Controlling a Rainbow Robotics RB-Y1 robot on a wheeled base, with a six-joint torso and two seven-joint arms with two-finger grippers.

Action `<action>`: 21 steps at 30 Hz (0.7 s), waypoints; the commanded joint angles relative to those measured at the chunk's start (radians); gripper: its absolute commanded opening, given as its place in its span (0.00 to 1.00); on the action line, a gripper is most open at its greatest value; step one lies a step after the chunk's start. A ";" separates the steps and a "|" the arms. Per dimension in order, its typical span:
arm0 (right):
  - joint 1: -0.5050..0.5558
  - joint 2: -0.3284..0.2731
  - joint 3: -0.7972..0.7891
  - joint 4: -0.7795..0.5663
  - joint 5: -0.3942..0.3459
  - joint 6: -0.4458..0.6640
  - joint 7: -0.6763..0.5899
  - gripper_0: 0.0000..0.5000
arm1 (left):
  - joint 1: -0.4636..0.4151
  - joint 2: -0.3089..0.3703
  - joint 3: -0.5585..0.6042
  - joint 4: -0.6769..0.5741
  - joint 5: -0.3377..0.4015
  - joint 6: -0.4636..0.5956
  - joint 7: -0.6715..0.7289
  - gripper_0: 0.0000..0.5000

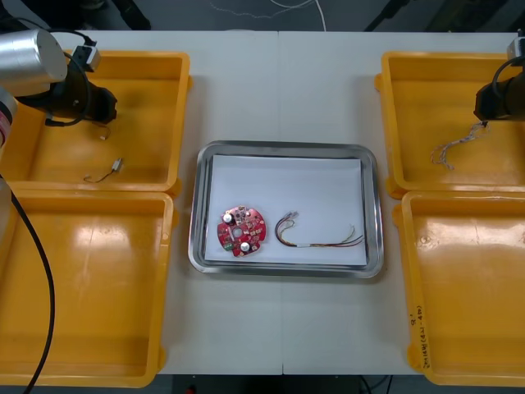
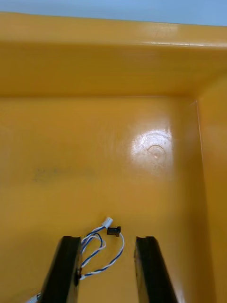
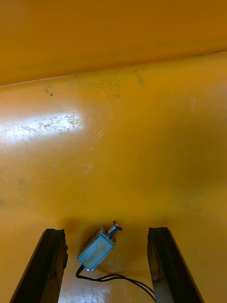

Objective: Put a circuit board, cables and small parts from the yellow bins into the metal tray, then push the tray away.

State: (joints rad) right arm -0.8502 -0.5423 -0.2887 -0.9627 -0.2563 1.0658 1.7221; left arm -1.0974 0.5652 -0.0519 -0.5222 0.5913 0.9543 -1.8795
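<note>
The counter (image 1: 279, 90) is pale and matte, and a thin seam (image 1: 279, 328) runs straight down its middle from the far edge to the near edge. Beyond the far edge lies a dark floor (image 1: 205, 12). A thin white cord (image 1: 275, 7) loops across it near the middle, and dark shapes (image 1: 123, 11) too cropped to identify sit toward the left corner.
</note>
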 commanded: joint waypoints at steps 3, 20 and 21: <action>-0.003 -0.048 -0.035 -0.025 0.017 -0.010 0.039 1.00 | -0.032 -0.011 -0.026 -0.009 0.010 -0.014 -0.035 1.00; -0.133 -0.058 -0.076 -0.027 0.006 0.315 -0.273 1.00 | -0.010 -0.007 -0.026 -0.007 0.024 -0.035 -0.053 1.00; -0.141 -0.058 -0.070 -0.027 0.003 0.326 -0.311 1.00 | -0.009 -0.004 -0.026 -0.009 0.028 -0.035 -0.056 1.00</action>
State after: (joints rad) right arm -0.9140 -0.5516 -0.3623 -0.9634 -0.2496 1.3649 1.4745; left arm -1.0970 0.5637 -0.0519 -0.5217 0.6011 0.9315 -1.8798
